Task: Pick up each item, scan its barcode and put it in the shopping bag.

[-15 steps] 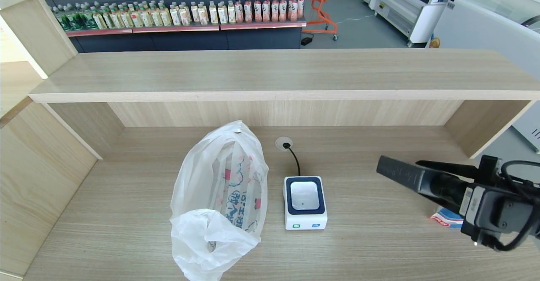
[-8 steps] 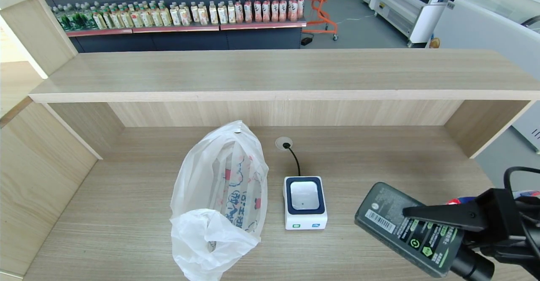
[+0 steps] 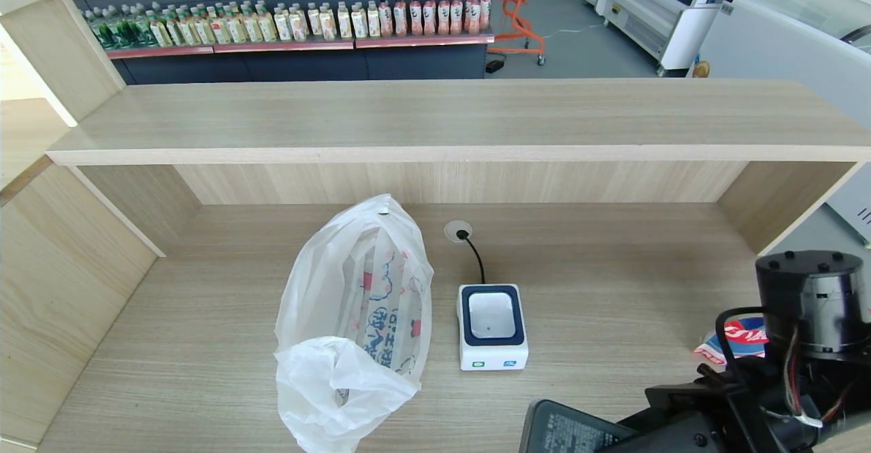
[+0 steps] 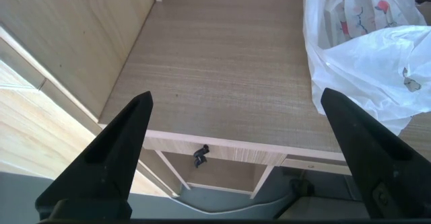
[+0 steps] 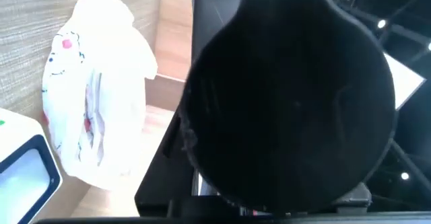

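Observation:
A white plastic shopping bag (image 3: 354, 324) stands open on the wooden counter (image 3: 612, 290), with print on it. Right of it sits the white scanner (image 3: 492, 326), its dark window facing up. My right gripper (image 3: 646, 426) is raised over the counter's near edge, right of the scanner, shut on a flat dark pack (image 3: 568, 429). In the right wrist view the dark pack (image 5: 289, 96) hides the fingers, with the bag (image 5: 94, 103) and scanner (image 5: 27, 177) beyond. My left gripper (image 4: 236, 157) hangs open over the counter's near left edge, beside the bag (image 4: 363, 49).
A red, white and blue pack (image 3: 738, 337) lies at the counter's right, partly behind my right arm. The scanner's cable (image 3: 474, 256) runs to a hole at the back. A raised shelf (image 3: 449, 120) and side walls enclose the counter.
My right gripper has swung toward the near edge with the dark pack, turning it over. The bag, scanner and left arm have not moved.

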{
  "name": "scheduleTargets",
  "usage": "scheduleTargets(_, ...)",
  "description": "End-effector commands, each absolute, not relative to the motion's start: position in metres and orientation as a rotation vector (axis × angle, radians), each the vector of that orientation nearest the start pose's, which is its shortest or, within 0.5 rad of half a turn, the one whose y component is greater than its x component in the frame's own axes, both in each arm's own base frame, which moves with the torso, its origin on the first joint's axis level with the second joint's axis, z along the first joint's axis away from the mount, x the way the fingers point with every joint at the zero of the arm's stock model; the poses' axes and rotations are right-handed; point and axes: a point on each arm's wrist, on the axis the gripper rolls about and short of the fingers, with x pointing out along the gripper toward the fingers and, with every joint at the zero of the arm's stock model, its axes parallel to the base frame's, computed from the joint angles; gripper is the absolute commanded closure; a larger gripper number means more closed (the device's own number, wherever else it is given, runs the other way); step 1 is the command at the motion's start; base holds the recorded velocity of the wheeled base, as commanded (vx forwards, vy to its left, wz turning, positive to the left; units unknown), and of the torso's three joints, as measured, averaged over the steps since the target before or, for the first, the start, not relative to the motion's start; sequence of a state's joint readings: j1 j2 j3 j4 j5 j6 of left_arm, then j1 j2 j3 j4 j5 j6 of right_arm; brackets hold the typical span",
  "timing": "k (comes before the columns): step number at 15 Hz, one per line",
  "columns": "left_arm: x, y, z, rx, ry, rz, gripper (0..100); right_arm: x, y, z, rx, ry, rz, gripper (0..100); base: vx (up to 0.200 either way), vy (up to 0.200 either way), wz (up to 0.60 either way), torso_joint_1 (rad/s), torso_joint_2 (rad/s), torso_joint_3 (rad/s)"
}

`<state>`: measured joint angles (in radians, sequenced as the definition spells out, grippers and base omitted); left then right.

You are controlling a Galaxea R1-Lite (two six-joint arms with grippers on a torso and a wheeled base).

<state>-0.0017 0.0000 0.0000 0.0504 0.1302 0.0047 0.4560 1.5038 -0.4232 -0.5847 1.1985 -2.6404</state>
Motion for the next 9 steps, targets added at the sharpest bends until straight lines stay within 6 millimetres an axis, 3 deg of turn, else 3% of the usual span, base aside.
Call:
scheduleTargets(1, -0.023, 0.003, 0.070, 0.008, 0.051, 0.129, 0, 0.181, 0.115, 0.132, -1.653, -1.726, 1.113, 100, 0.000, 0.000, 0.00, 0.000, 0.00, 0.000)
scheduleTargets(4, -0.023, 0.003, 0.070, 0.008, 0.051, 0.129, 0, 0.188, 0.118, 0.134, -1.659, -1.734, 1.100, 100, 0.000, 0.000, 0.00, 0.000, 0.00, 0.000)
scheduleTargets(9, -0.023, 0.003, 0.070, 0.008, 0.051, 0.129, 0, 0.220, 0.135, 0.163, -1.723, -1.833, 0.939, 100, 0.000, 0.000, 0.00, 0.000, 0.00, 0.000)
